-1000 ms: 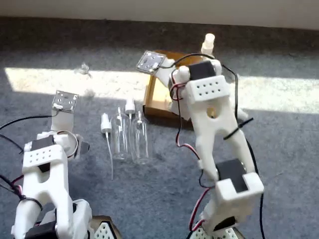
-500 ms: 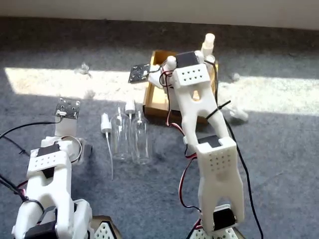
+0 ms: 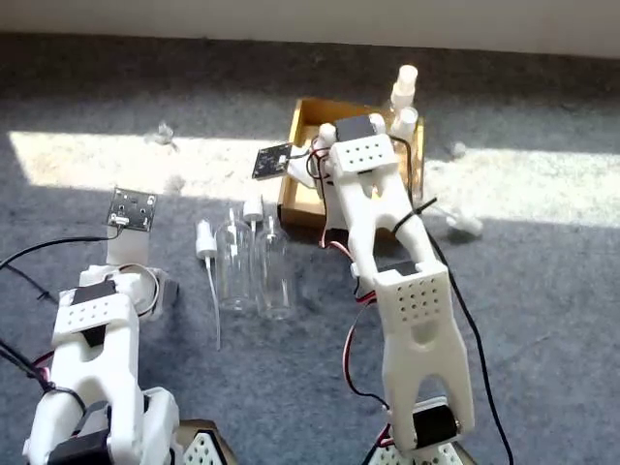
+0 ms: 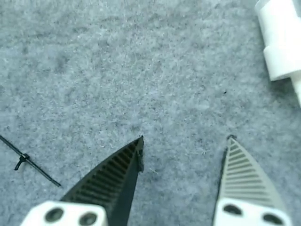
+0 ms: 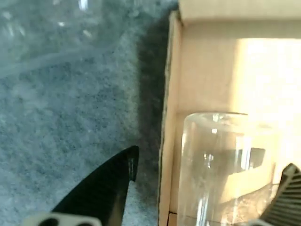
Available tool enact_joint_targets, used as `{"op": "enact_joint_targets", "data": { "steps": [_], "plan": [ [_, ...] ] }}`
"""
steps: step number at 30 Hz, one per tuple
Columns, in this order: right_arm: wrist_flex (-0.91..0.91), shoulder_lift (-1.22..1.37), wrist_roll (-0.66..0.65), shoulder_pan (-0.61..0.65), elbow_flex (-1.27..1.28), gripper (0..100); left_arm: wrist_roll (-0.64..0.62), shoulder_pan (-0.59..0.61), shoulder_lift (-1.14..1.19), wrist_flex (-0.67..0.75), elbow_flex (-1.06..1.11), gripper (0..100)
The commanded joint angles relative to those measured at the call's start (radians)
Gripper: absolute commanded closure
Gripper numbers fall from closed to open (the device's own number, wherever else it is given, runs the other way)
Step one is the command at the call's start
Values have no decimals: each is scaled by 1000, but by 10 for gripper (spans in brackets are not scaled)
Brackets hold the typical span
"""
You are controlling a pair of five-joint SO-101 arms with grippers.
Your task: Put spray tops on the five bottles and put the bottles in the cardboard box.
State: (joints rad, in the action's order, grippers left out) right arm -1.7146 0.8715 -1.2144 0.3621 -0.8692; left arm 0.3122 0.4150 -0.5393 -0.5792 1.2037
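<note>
- Right tool (image 5: 212, 157): fingers spread wide, gripping nothing. Clear bottle (image 5: 225, 141) sits between them, inside the cardboard box (image 5: 207, 52).
- Left tool (image 4: 186, 139): open and empty above the grey surface (image 4: 94, 70). White spray top (image 4: 280, 42) lies beyond its pale finger.

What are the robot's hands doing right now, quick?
Left hand: open, empty.
Right hand: open around a bottle, not squeezing it.
</note>
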Motion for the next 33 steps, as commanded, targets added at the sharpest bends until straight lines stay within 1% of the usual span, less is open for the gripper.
{"op": "enact_joint_targets", "data": {
  "steps": [1, 10, 18, 20, 23, 24, 29, 33],
  "plan": [
    [35, -22, -5, -22, -51, 598, -8, 10, -5, 15, -1, 755],
    [-1, -73, -5, -21, -191, 598, -8, 10, -5, 15, -1, 755],
    [76, -70, -6, -27, -219, 598, -8, 10, -5, 15, -1, 755],
    [61, -71, -6, -27, -219, 598, -8, 10, -5, 15, -1, 755],
    [-42, -76, -11, -21, -226, 598, -8, 10, -5, 15, -1, 755],
    [-51, -84, -9, -19, -226, 598, -8, 10, -5, 15, -1, 755],
    [-33, -116, -5, -19, -228, 598, -8, 10, -5, 15, -1, 755],
    [94, -120, -5, -10, -228, 598, -8, 4, -5, 15, 1, 755]
  ]
}}
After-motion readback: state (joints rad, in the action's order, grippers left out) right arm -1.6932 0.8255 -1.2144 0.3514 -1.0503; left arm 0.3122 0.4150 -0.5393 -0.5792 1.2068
